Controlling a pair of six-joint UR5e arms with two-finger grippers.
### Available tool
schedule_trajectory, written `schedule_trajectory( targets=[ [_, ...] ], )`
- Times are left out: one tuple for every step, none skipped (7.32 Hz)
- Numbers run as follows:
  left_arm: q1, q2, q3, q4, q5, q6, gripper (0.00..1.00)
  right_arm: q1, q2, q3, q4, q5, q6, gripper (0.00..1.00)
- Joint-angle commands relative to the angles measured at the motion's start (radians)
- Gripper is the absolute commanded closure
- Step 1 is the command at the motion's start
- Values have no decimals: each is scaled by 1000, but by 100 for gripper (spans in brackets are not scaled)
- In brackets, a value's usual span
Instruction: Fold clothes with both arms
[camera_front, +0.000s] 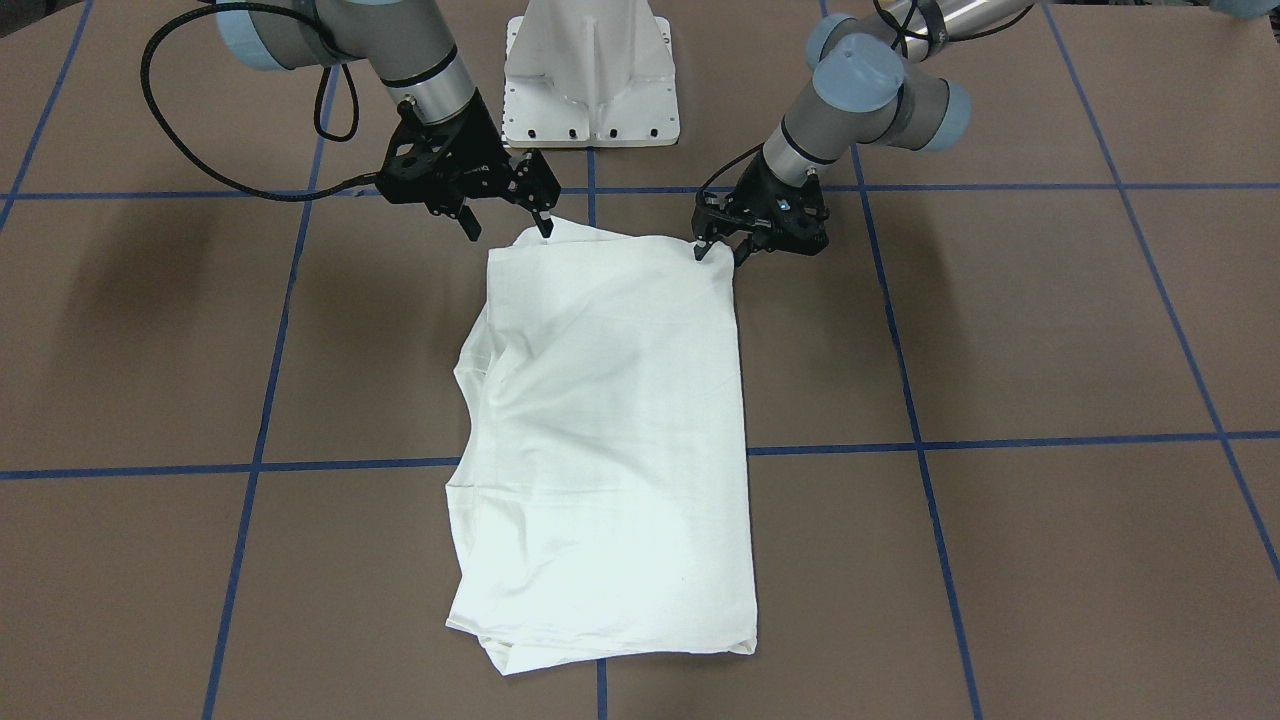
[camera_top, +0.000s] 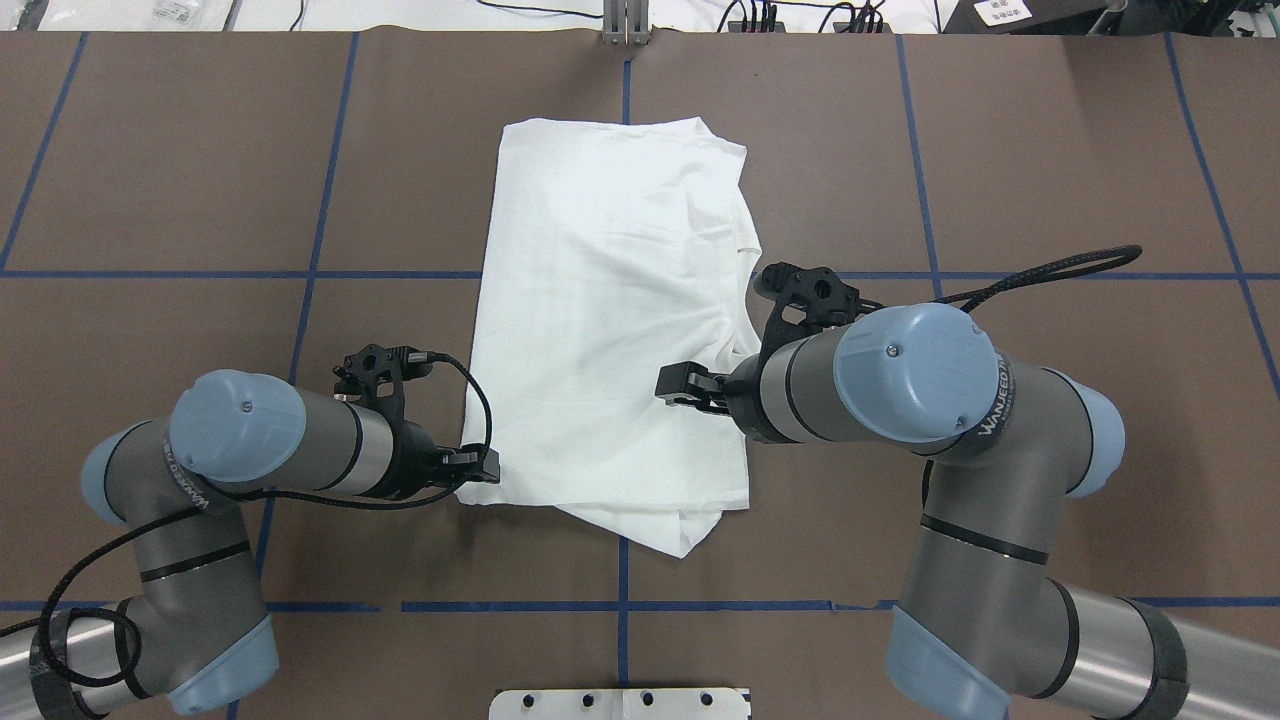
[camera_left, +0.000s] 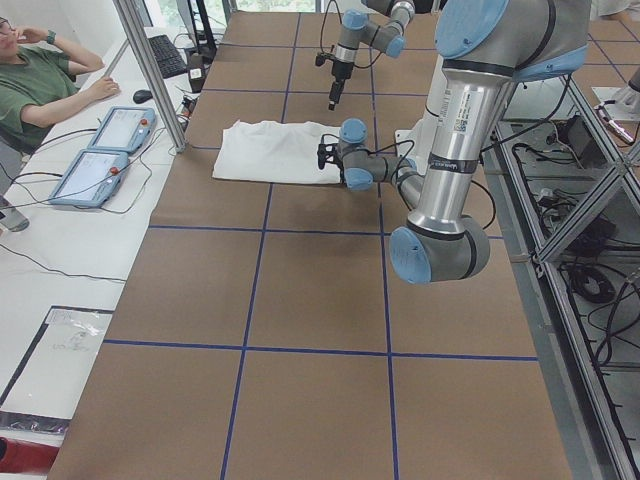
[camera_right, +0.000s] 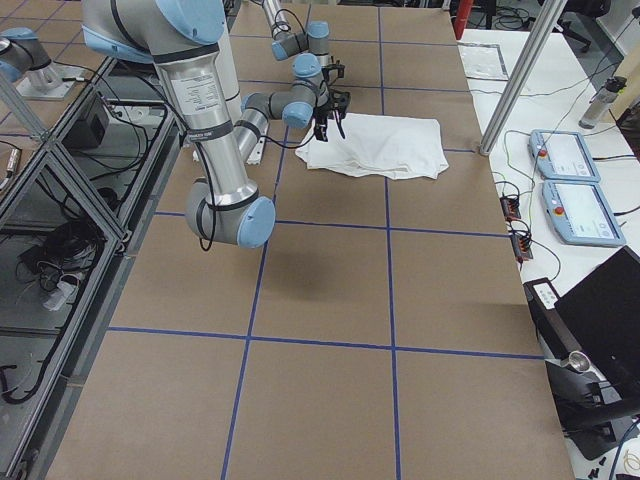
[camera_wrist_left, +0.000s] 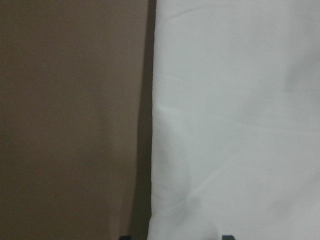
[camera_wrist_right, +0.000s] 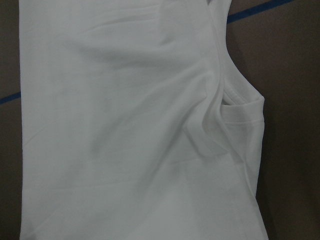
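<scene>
The clothes, one white shirt (camera_front: 610, 420) (camera_top: 610, 300), lie folded into a long rectangle in the middle of the brown table, with no print showing. My left gripper (camera_front: 720, 252) (camera_top: 483, 465) is open, its fingers astride the shirt's near corner on my left. In the left wrist view the cloth edge (camera_wrist_left: 235, 120) runs between the two fingertips. My right gripper (camera_front: 507, 228) (camera_top: 678, 385) is wide open well above the other near corner. The right wrist view shows wrinkled shirt (camera_wrist_right: 125, 125) and a fold.
The white pedestal base (camera_front: 590, 75) stands between the arms at the table's near edge. Blue tape lines (camera_front: 1000, 440) grid the brown surface. A seated person (camera_left: 40, 85) and two teach pendants (camera_left: 120, 130) are at a side table beyond the far edge.
</scene>
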Motion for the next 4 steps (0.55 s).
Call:
schedule_trajectory(
  targets=[
    [5,-5,1,0,0,-1,63,0,-4,-2,0,0,0,0],
    [5,-6,1,0,-2,1,85,-2,-12,-2,0,0,0,0],
    [5,-6,0,0,-2,1,100,-15,-18,-3,0,-14,15,0],
    [5,-6,-2,1,-2,4,100,-35,-24,-2,-15,-49,103,0]
  ],
)
